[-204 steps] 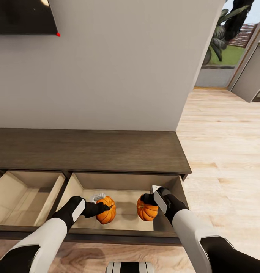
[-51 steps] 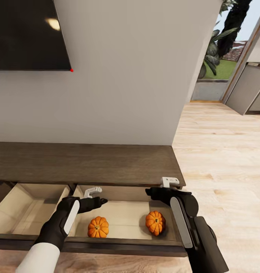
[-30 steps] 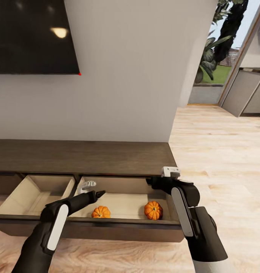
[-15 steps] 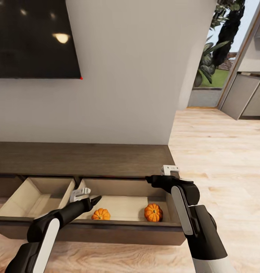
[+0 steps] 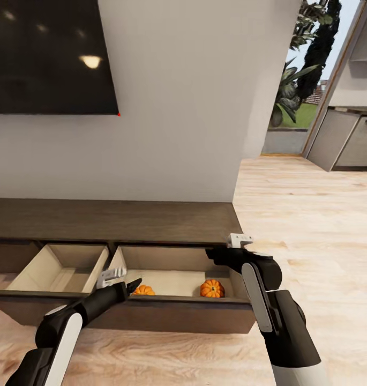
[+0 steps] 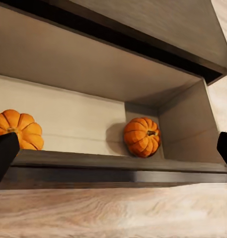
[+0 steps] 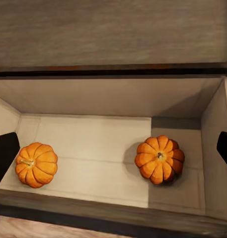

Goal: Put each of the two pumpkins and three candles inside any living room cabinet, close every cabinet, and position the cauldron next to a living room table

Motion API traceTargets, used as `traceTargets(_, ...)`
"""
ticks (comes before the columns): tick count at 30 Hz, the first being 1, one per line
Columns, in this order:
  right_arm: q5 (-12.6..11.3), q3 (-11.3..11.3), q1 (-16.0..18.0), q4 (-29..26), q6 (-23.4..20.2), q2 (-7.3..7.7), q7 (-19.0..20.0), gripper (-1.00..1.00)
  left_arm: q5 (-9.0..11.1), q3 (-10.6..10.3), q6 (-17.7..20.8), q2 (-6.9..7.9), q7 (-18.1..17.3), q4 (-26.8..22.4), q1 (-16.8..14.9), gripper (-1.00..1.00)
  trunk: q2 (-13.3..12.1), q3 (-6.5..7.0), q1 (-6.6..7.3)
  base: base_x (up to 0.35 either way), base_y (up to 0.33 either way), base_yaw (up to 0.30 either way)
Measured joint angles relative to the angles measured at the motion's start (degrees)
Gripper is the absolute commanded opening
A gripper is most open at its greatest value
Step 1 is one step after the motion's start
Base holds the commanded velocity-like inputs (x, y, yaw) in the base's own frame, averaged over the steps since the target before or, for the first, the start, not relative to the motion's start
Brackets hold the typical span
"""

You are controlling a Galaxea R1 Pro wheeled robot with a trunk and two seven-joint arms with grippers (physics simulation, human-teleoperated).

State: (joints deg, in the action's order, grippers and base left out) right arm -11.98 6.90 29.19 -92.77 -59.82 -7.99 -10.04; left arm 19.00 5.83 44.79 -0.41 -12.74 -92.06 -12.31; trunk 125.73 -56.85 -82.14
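Observation:
Two orange pumpkins lie apart on the floor of the cabinet's open right-hand drawer. The head view shows one pumpkin toward the left and the other pumpkin near the drawer's right wall. Both pumpkins also show from above in the right wrist view. My left gripper hangs open at the drawer's front edge, level with its front board, holding nothing. My right gripper hovers open above the drawer's back right, empty. Candles and cauldron are out of view.
A second drawer stands open to the left of the first. A black TV hangs on the white wall above. Light wood floor stretches right toward a doorway with plants and grey units.
Earlier each gripper held a pumpkin in the drawer; both pumpkins now lie loose. The camera has pulled back. My left gripper has drawn back to the drawer's front edge.

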Motion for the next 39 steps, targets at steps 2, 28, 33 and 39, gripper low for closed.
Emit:
traceTargets(2, 0.01, -0.03, 0.18, 0.0, 0.0, 0.02, 0.0, 1.0, 0.0, -0.08, 0.01, 0.0, 0.01, 0.01, 0.01, 1.0, 0.0, 0.19, 0.0, -0.336, -0.009, 0.0)
traceTargets(28, 0.01, -0.07, 1.32, 0.0, 0.0, 0.04, -0.04, 1.0, -5.72, -0.53, -4.05, -0.89, 6.5, 15.33, 0.37, 1.0, 0.0, 2.65, 0.03, -0.109, -0.001, 0.0)
traceTargets(33, 0.01, -0.07, 1.28, 0.0, 0.0, 0.01, -0.05, 1.0, -6.15, -0.31, -11.15, -0.75, 6.66, 23.45, -0.06, 1.0, 0.0, 3.12, 0.03, 0.0, 0.0, 0.0)
traceTargets(39, 0.01, -0.07, 1.27, 0.0, 0.0, 0.0, -0.07, 1.0, -6.24, -0.35, -17.83, -0.69, 6.43, 35.28, -2.92, 1.0, 0.0, 3.69, 0.03, 0.0, 0.0, 0.0)
